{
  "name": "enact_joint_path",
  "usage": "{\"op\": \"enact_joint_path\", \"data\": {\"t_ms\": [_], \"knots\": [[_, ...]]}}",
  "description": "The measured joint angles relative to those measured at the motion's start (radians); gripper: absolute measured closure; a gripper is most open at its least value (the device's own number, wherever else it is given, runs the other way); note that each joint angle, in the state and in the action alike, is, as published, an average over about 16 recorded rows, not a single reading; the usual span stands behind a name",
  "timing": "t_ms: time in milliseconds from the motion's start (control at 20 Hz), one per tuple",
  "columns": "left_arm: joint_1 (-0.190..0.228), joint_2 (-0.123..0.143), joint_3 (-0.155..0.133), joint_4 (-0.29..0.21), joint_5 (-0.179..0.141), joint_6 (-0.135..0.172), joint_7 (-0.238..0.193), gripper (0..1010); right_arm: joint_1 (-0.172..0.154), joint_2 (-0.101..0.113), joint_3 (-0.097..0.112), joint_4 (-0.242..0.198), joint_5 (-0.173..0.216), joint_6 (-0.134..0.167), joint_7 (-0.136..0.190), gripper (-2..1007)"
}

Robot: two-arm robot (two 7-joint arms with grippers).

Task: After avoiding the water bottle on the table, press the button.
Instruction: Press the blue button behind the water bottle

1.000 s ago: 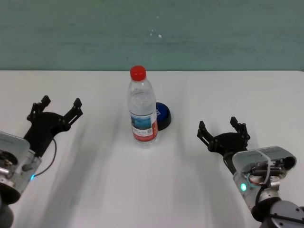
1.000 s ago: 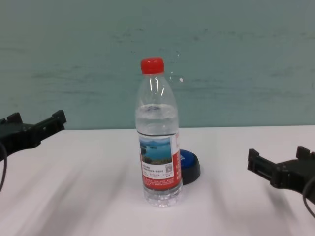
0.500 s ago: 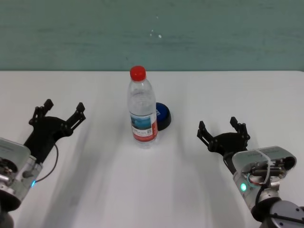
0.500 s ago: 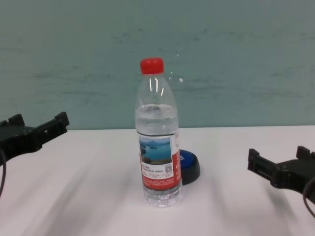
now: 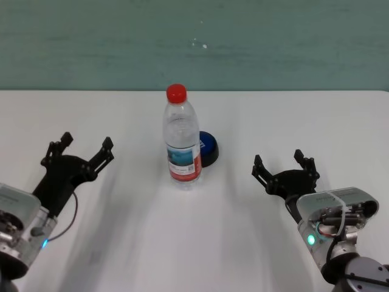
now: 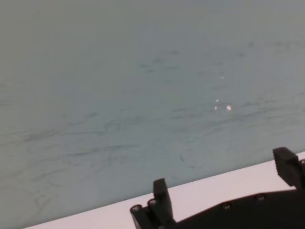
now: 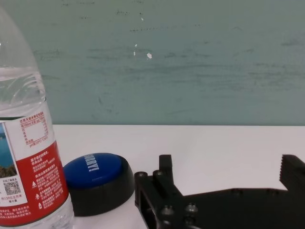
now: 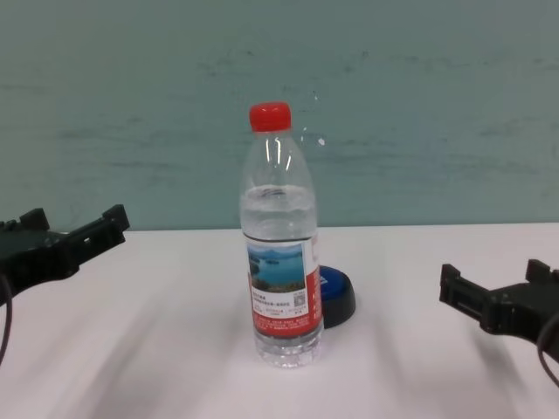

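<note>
The button (image 5: 208,148), a low blue dome on a black base, sits on the white surface (image 5: 194,243) near its middle, half hidden behind the water bottle (image 5: 182,140). The bottle stands upright, red cap on top, just beside the button at about the button's 8 o'clock in the head view; whether the two touch cannot be told. From the bottle, the right end effector (image 5: 283,167) hangs over the surface at about 4 o'clock, well apart, its fingers spread with nothing between them; its wrist view shows the button (image 7: 97,180) and the bottle (image 7: 28,157) ahead. The left end effector (image 5: 82,151) hovers at about 9 o'clock, well apart from the bottle, fingers likewise spread and holding nothing.
</note>
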Motion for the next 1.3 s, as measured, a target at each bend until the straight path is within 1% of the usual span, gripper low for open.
{"op": "enact_joint_path", "data": {"t_ms": [700,1300], "knots": [[0.056,0.011,0.025,-0.055,-0.012,-0.005,-0.013,0,0.0,0.0,0.0,0.0,0.0,0.0,0.0,1],[0.086,0.013,0.051,-0.086,-0.001,-0.024,-0.015,0,0.0,0.0,0.0,0.0,0.0,0.0,0.0,1]]}}
